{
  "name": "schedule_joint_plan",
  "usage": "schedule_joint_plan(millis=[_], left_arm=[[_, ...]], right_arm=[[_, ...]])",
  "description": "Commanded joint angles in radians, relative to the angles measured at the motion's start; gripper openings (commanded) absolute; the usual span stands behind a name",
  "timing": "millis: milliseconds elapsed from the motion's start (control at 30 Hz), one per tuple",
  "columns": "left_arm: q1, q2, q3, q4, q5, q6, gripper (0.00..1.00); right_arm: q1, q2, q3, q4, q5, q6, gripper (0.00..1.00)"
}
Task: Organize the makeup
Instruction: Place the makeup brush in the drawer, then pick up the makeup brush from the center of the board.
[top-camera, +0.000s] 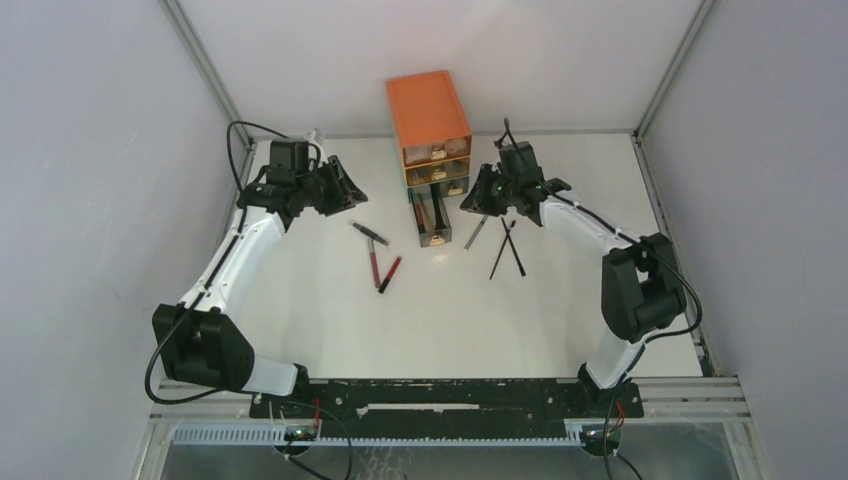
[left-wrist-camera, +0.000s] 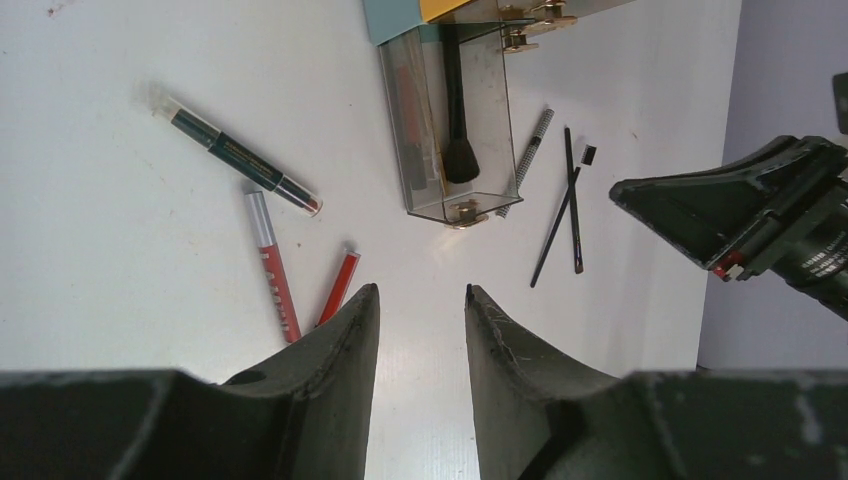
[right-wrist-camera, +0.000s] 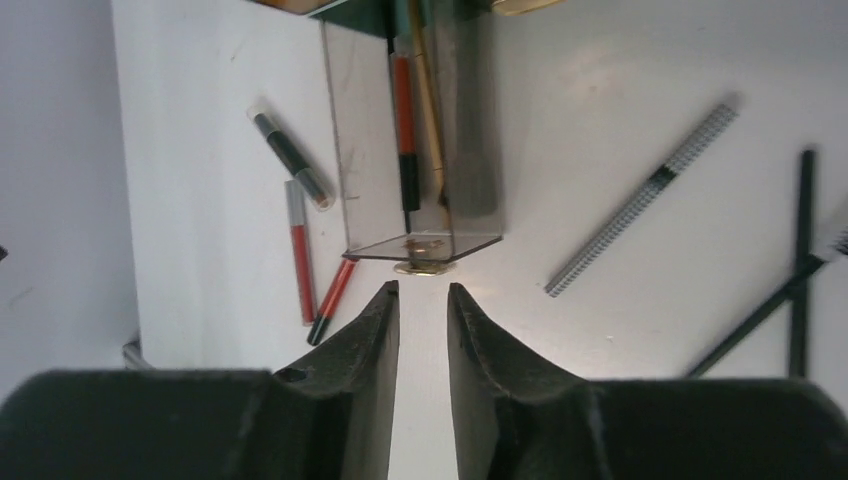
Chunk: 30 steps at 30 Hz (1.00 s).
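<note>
Loose makeup lies on the white table in front of the orange chest. A dark capped pencil (top-camera: 370, 233) (left-wrist-camera: 240, 157), a red tube (top-camera: 374, 268) (left-wrist-camera: 273, 265) and a red pencil (top-camera: 390, 274) (left-wrist-camera: 338, 288) lie left of the pulled-out clear drawer (top-camera: 432, 222) (right-wrist-camera: 350, 150). Two crossed thin black brushes (top-camera: 508, 248) (left-wrist-camera: 572, 200) and a silver stick (top-camera: 477, 232) (right-wrist-camera: 645, 195) lie to its right. The drawer holds a black brush (left-wrist-camera: 457, 110) and a red and black pencil (right-wrist-camera: 404, 110). My left gripper (top-camera: 345, 195) (left-wrist-camera: 420, 292) is open and empty. My right gripper (top-camera: 480, 200) (right-wrist-camera: 422, 288) is open and empty, high above the table, just right of the pulled-out drawer. No bottles, compacts or white box are in view.
The orange three-drawer chest (top-camera: 428, 125) stands at the back middle against the wall, its bottom drawer pulled out toward me. Grey walls close in both sides. My right gripper's body (left-wrist-camera: 740, 215) shows at the right of the left wrist view.
</note>
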Motion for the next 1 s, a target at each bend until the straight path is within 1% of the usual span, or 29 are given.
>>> schedule_joint_plan(millis=[0, 200, 267, 300, 400, 500, 600, 667, 967], left_arm=[[0.008, -0.034, -0.018, 0.03, 0.007, 0.014, 0.41], [0.008, -0.043, -0.02, 0.024, 0.0, 0.024, 0.41], [0.008, -0.047, -0.02, 0.024, -0.002, 0.027, 0.41], [0.009, -0.047, -0.021, 0.025, -0.003, 0.028, 0.41], [0.008, -0.041, -0.019, 0.03, 0.001, 0.028, 0.42], [0.007, -0.031, -0.019, 0.032, 0.006, 0.025, 0.42], [0.008, -0.027, -0.019, 0.034, 0.009, 0.025, 0.42], [0.008, -0.03, -0.02, 0.035, 0.008, 0.027, 0.42], [0.008, -0.031, -0.029, 0.03, 0.004, 0.035, 0.42]], right_arm=[[-0.02, -0.044, -0.031, -0.011, 0.116, -0.077, 0.32], [-0.069, -0.038, -0.061, -0.134, 0.341, -0.19, 0.43], [-0.094, -0.046, -0.109, -0.138, 0.354, -0.207, 0.47], [-0.11, -0.05, -0.122, -0.137, 0.331, -0.207, 0.48], [-0.128, -0.056, -0.144, -0.137, 0.303, -0.181, 0.47], [-0.115, -0.05, -0.144, -0.133, 0.278, -0.111, 0.45], [-0.1, -0.017, -0.144, -0.128, 0.265, -0.05, 0.4], [-0.091, 0.011, -0.144, -0.125, 0.269, -0.026, 0.39], [-0.078, 0.101, -0.116, -0.122, 0.287, -0.006, 0.39]])
